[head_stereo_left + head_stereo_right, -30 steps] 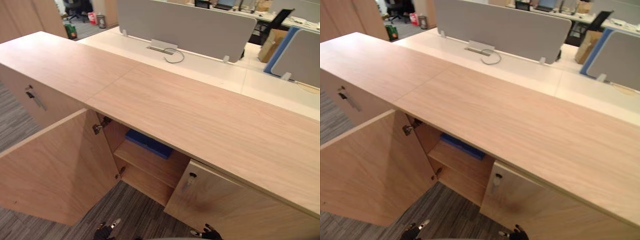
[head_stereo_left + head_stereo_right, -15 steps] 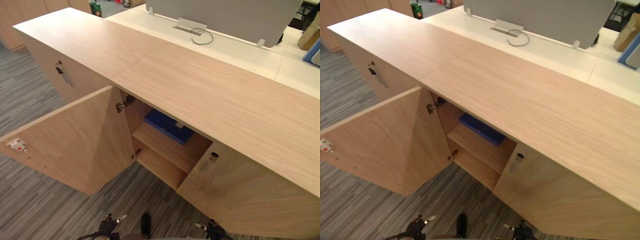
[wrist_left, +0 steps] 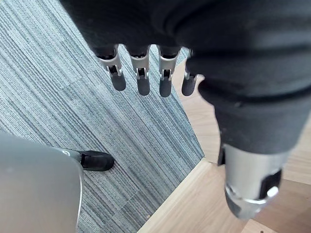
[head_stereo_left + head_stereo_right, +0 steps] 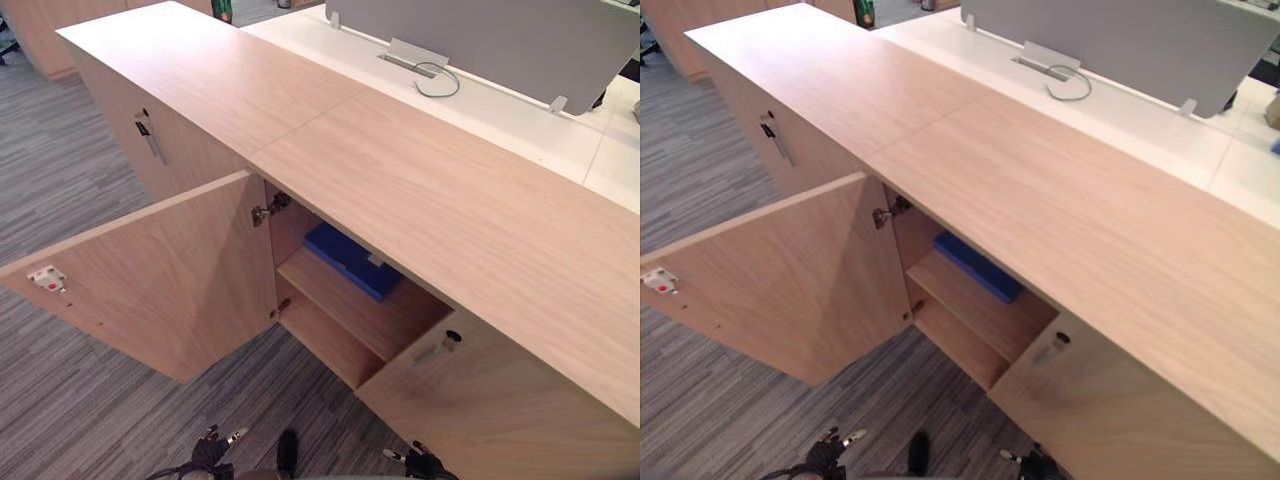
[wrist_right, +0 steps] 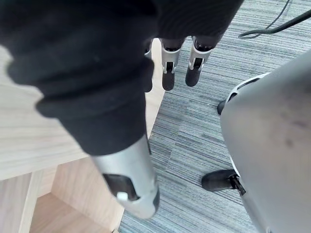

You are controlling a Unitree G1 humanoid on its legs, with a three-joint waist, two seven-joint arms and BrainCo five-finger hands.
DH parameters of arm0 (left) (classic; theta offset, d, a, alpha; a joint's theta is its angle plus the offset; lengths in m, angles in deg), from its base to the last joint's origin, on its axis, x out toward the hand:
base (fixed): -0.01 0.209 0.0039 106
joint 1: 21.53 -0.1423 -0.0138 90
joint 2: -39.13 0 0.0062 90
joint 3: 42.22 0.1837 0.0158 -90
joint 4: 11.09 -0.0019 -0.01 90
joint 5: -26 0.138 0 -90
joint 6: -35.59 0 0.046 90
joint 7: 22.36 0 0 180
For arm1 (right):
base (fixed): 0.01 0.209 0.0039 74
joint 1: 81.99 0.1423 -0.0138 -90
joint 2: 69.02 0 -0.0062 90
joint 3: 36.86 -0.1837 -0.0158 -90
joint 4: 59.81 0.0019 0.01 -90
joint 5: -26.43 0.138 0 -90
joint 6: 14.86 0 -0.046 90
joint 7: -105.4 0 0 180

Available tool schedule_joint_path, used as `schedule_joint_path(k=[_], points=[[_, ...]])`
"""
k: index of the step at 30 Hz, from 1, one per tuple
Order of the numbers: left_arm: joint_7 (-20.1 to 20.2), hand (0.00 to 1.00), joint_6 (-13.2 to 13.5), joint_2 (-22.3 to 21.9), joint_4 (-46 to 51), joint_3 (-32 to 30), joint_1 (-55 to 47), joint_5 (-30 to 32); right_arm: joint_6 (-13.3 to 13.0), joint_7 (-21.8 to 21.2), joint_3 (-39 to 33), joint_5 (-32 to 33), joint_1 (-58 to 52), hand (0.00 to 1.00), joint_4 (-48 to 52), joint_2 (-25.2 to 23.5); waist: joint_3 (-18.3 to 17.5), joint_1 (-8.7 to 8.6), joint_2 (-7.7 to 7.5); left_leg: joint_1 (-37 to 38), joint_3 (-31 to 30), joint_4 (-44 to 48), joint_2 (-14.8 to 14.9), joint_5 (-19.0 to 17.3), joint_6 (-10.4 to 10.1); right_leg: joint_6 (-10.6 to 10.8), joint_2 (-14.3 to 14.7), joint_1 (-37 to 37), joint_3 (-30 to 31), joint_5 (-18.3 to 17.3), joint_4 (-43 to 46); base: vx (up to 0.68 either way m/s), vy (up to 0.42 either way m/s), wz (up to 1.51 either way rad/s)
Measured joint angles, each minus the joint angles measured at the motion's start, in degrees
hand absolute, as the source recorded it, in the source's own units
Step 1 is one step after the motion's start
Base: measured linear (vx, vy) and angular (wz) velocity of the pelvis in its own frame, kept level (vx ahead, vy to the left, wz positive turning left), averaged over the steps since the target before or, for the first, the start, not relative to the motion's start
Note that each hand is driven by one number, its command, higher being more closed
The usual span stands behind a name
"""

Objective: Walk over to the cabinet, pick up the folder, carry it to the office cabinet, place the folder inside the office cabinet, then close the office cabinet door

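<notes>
The cabinet (image 4: 420, 190) runs from 10 o'clock to 4 o'clock across the head views, its long wood top bare; its front edge hangs a little over the opening. One door (image 4: 170, 280) stands wide open, swung out toward 8 o'clock over the carpet (image 4: 60, 400); its free edge points to 9 o'clock and its hinge side is at the centre. The carpet is free between the door's lower edge and the robot (at 6 o'clock).

I count one folder (image 4: 350, 262), blue, lying flat on the upper shelf (image 4: 350, 310) inside the open part, near the back wall, partly hidden under the top's edge; below the shelf is one lower compartment. I count two more doors: one at 10 o'clock with a handle (image 4: 148, 138), shut, and one at 4 o'clock with a lock (image 4: 452, 337), which seems shut. Behind the cabinet, at 1 o'clock, is a white desk (image 4: 500, 110) with one grey divider (image 4: 500, 40) and one cable (image 4: 440, 82).

The left hand (image 3: 139, 73) hangs at 7 o'clock, fingers straight and apart, holding nothing, over the carpet beside the door's edge; the right hand (image 5: 168, 68) hangs at 5 o'clock, fingers straight too, empty, close to the cabinet front.
</notes>
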Motion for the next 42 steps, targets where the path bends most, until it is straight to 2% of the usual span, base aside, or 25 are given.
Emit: schedule_joint_path(k=[3,5,7,8,10,12,14,16,20,23,27,32,35,37,42], points=[[0.4,0.00,0.0,-0.5,2.9,-9.1,-2.7,-5.0,0.0,-0.1,-1.0,1.4,-0.6,0.00,0.0,0.0,0.1,0.08,0.28,0.0,-0.5,0.0,0.7,-0.5,-0.3,-0.3,0.8,0.3,0.0,0.0,0.3,-0.07,-0.083,-0.01],[0.3,0.00,-0.2,-0.3,7.3,-15.6,-5.1,-7.3,-0.1,-0.1,-2.0,2.1,-1.3,0.00,0.4,0.2,0.0,0.30,0.50,-0.1,-0.5,0.0,1.0,-0.9,0.3,-0.5,1.1,0.3,-0.1,-0.1,0.3,-0.08,-0.077,0.02],[-0.1,0.00,-1.6,-0.5,21.7,-21.2,-7.4,-9.2,-0.5,-0.1,-3.8,2.3,-2.6,0.00,0.9,0.4,-0.1,1.47,0.72,-0.8,-0.5,0.0,1.3,-0.9,0.3,-1.2,1.3,-0.2,-0.5,-0.5,0.1,-0.10,-0.065,0.15],[-0.3,0.00,-1.7,-0.7,27.6,-21.0,-7.7,-9.6,-0.6,-0.1,-4.0,2.3,-2.9,0.00,1.0,0.5,-0.1,1.81,0.75,-1.3,-0.5,0.0,1.3,-0.9,0.3,-1.5,1.4,-0.7,-1.1,-0.6,0.0,-0.09,-0.048,0.52],[-1.9,0.00,-1.2,-1.5,48.5,-14.4,-8.5,-8.7,0.0,-0.1,-4.5,1.9,-3.4,0.00,2.0,0.9,-0.2,1.97,1.37,-3.0,-0.7,0.0,1.2,-0.8,0.2,-2.4,1.4,-1.1,-3.1,-1.2,-1.0,-0.08,-0.038,0.58],[-1.8,0.00,-0.7,-2.8,53.0,-10.8,-8.6,-7.1,0.4,-0.2,-4.5,1.8,-3.5,0.00,2.5,1.4,-0.7,1.86,2.63,-2.7,-0.3,0.0,1.2,-0.5,0.1,-2.5,1.4,-0.8,-2.9,-1.2,-1.2,-0.05,-0.010,-0.02],[-1.7,0.00,-1.5,-6.5,51.1,-7.5,-8.4,-5.1,0.8,-0.8,-4.4,1.7,-3.8,0.00,3.4,1.7,-1.6,1.46,3.28,-2.1,0.8,0.0,1.2,0.4,0.1,-2.6,1.2,-0.5,-1.7,-1.2,-1.7,0.02,-0.001,-0.29],[-1.2,0.00,-2.8,-7.9,49.1,-3.5,-8.4,-4.5,1.1,-1.1,-3.3,1.7,-3.9,0.00,3.5,1.5,-1.8,1.36,2.86,-1.9,1.4,0.0,1.3,0.3,0.0,-2.4,1.2,-0.4,-1.2,-1.1,-1.7,0.05,-0.019,-0.20],[0.6,0.00,-3.7,-7.5,48.7,0.6,-9.6,-5.5,1.4,-1.2,-2.8,1.1,-3.9,0.00,3.5,1.1,-1.6,1.46,1.04,-1.9,1.3,0.0,1.6,0.1,-0.3,-2.2,1.5,-0.4,-1.3,-1.0,-1.6,0.05,-0.065,0.03],[1.4,0.00,-3.7,-6.5,48.5,0.9,-10.2,-6.8,1.4,-1.2,-2.8,-0.5,-3.8,0.00,3.5,1.1,-1.7,1.55,1.09,-1.9,1.0,0.1,1.7,0.0,-0.5,-2.2,1.8,-0.4,-1.3,-1.0,-1.4,0.05,-0.071,0.08],[2.2,0.00,-4.4,-2.5,44.4,0.7,-9.5,-6.9,1.4,-1.2,-2.8,-0.5,-3.7,0.00,3.5,1.2,-1.8,1.62,1.24,-1.8,0.6,0.0,2.5,0.0,-0.8,-2.3,2.5,-0.5,-1.4,-0.9,-0.6,0.01,-0.068,0.04],[2.4,0.00,-6.4,3.0,40.0,-6.4,-6.7,-8.7,2.8,-1.4,-2.8,-0.6,-3.8,0.00,3.5,2.1,-2.1,1.56,2.44,-1.5,1.7,0.0,4.0,0.0,-1.6,-2.6,3.2,-0.6,-1.3,-0.2,-0.6,-0.05,-0.050,-0.13],[2.0,0.00,-6.5,6.8,39.7,-11.2,-5.3,-11.4,3.1,-1.7,-2.9,-0.7,-4.0,0.00,3.5,2.7,-1.9,1.57,3.28,-1.1,2.5,0.0,4.5,-0.6,-1.6,-2.6,3.5,-0.6,-0.8,-0.1,-0.6,-0.09,-0.038,-0.21],[1.9,0.00,-6.4,9.9,36.0,-14.0,-4.0,-13.2,3.3,-2.2,-3.3,-0.8,-5.1,0.00,3.5,3.3,-2.3,1.49,3.86,-1.0,2.6,0.0,4.6,-0.6,-1.6,-2.6,3.5,-0.5,-0.7,-0.1,-0.7,-0.07,-0.016,-0.07],[2.4,0.00,-6.6,18.3,16.4,-24.9,0.0,-12.7,3.6,-3.5,-5.0,-2.7,-7.9,0.00,3.2,4.0,-2.5,1.47,4.22,-1.1,2.7,0.0,4.5,-0.6,-1.6,-2.7,3.5,-0.2,-0.7,-0.1,-1.6,-0.03,-0.002,-0.02]])
